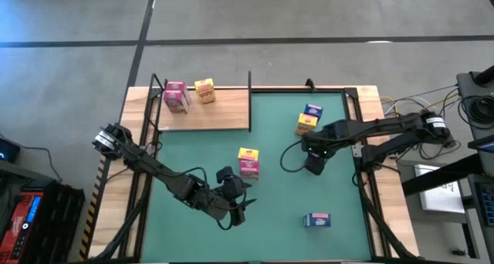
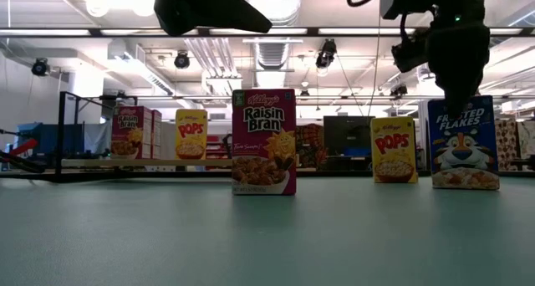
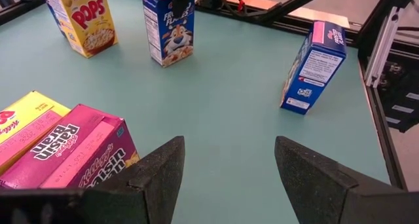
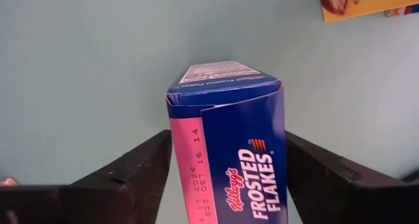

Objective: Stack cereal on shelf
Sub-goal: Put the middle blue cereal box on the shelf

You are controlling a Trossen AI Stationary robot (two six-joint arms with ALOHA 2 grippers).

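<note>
Closest to the lens at desk level is the magenta cardboard Raisin Bran box [image 2: 263, 141]. It stands upright on the green desk mat [image 1: 278, 202], a little way off the open long side of the light-wood shelf [image 1: 224, 113], and a yellow cardboard box [image 1: 247, 153] touches it on the side facing the shelf. My left hand [image 3: 229, 152] hangs just past that pair, on the side away from the shelf. Its fingers are spread and hold nothing, so I read it as parked there to keep the lane to the shelf free.

My right hand [image 4: 227, 142] is well away from the shelf, across the mat. It sits astride the top of the blue cardboard Frosted Flakes box [image 4: 226, 86], which stands upright on the mat near a yellow Pops box [image 2: 393, 150]. I cannot tell whether the hand is clamped on it or only set around it. I chose to come down from above across the broad faces, since that should keep the box vertical for carrying and for setting down between the thin black posts.

On the shelf are a pink box [image 1: 176, 96] and a small yellow box [image 1: 204, 90]. Both stand towards one end, which I judge leaves bare board for the rest. A second blue box [image 1: 317, 220] lies farthest from the shelf.
</note>
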